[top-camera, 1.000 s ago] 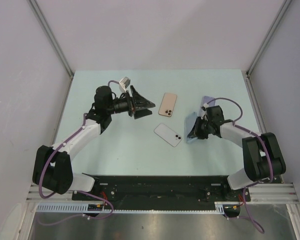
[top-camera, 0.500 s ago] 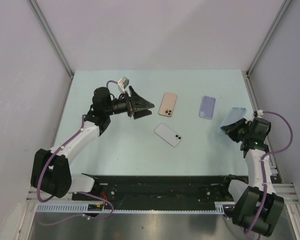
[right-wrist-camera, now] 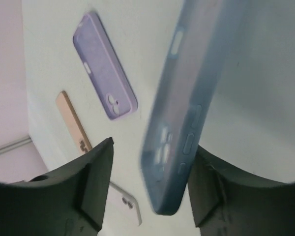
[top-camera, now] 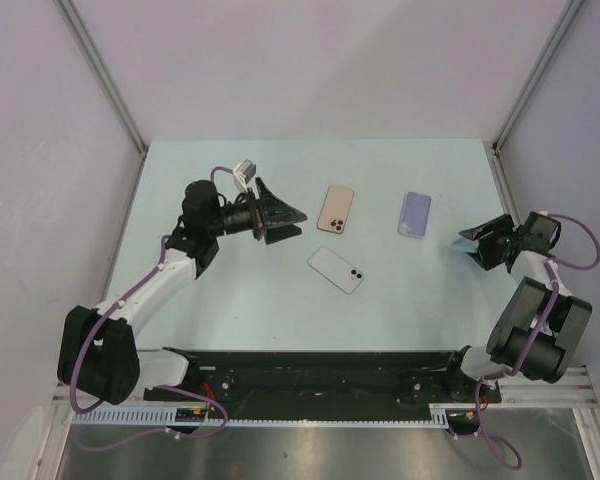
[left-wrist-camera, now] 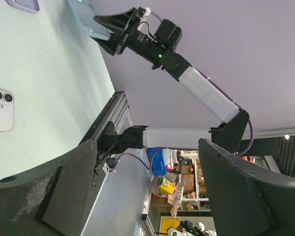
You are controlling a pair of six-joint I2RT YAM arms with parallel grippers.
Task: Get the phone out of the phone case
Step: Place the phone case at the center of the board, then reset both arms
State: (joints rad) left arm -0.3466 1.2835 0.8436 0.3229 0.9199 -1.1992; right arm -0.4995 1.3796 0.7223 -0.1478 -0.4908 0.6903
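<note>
A white phone [top-camera: 337, 269] lies camera side up at the middle of the table, out of any case. The blue case [right-wrist-camera: 187, 98] stands on edge between the fingers of my right gripper [right-wrist-camera: 152, 147], blurred, with a clear gap to the left finger [right-wrist-camera: 96, 187]. This gripper [top-camera: 470, 243] is open, low over the table near its right edge. My left gripper [top-camera: 302, 220] hangs open and empty left of the phones, pointing right. Its wrist view shows the blue case [left-wrist-camera: 88, 19] in front of the right gripper.
A pink-gold phone [top-camera: 335, 209] lies beyond the white phone and a purple case [top-camera: 414, 214] lies to its right. The table's right edge and a frame post [top-camera: 505, 190] are close to my right gripper. Grey walls stand on three sides.
My right arm has swung from the table's middle to its right edge, carrying the blue case, and its jaws have now spread apart. The left arm has barely shifted.
</note>
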